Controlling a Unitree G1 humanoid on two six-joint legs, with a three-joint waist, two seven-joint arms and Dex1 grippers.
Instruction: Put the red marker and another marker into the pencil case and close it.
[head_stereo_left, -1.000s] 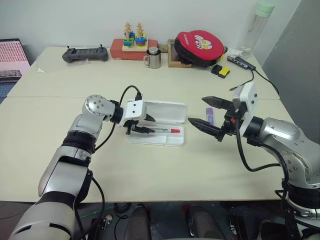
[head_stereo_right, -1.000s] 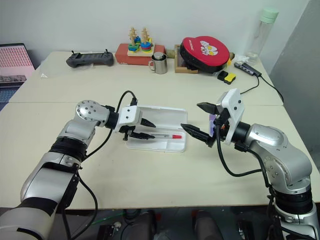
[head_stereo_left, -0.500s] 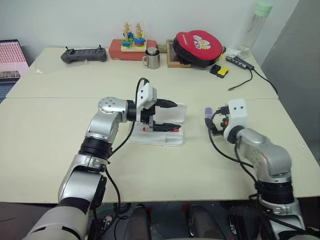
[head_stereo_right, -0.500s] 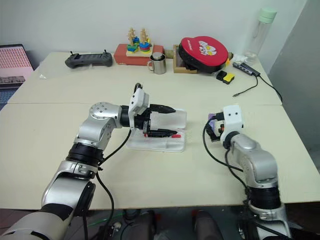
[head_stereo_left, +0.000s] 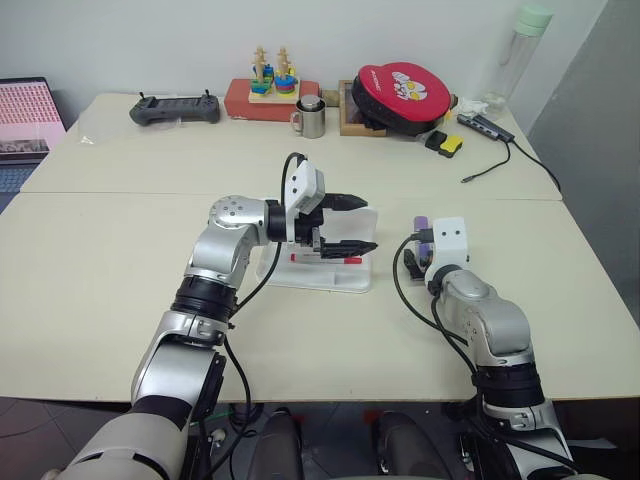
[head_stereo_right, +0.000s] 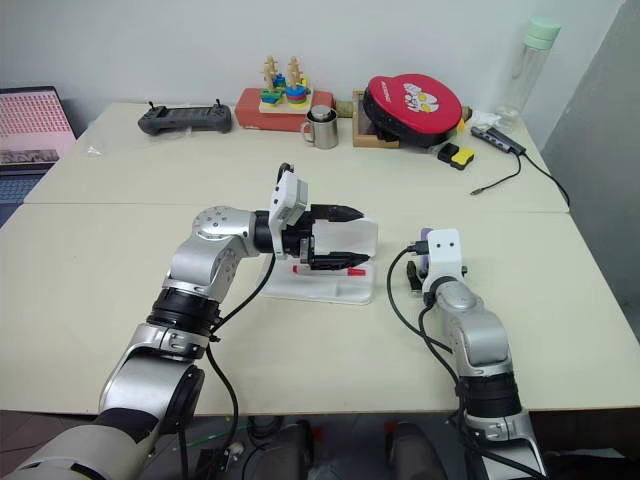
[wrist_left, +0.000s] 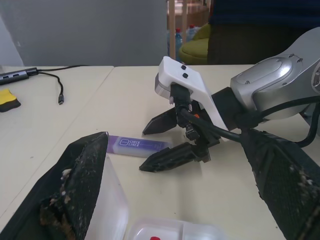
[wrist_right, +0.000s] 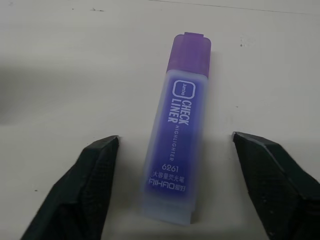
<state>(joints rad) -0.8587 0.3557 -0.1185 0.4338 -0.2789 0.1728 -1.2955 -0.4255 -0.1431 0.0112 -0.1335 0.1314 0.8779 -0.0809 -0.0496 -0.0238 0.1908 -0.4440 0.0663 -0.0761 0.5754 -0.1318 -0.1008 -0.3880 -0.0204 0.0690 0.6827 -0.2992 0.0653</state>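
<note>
- The right gripper (wrist_left: 167, 135) sits low over the tabletop (head_stereo_left: 110, 250) with its two black fingers spread apart, holding nothing; the purple marker (wrist_right: 178, 130) lies flat between the fingertips, touched by neither
- That marker lies on the bare tabletop, right of the pencil case (head_stereo_left: 322, 275) and nearer the table's right edge than its left, with its darker cap pointing away from the gripper
- The step in hand, judging by this, is the pick-up of the second marker; to do it well the fingers should close evenly across the flat barrel near its middle, low enough that the pads meet the sides rather than ride over the top
- The barrel already runs along the gripper's own line, so no wrist turn seems needed; a slow squeeze should keep the slim body from skidding across the table
- The right forearm reaches forward and slopes gently down, its white wrist housing standing just behind the marker
- The left gripper (head_stereo_left: 352, 222) hangs released above the pencil case, jaws wide and pointing towards the table's right edge, gripping nothing
- The red marker (head_stereo_left: 332, 260) lies inside the case's shallow tray, under the left fingers, and the lid stands raised behind it
- The left arm is bent at the elbow, forearm held about level across the case, well apart from the right gripper
</note>
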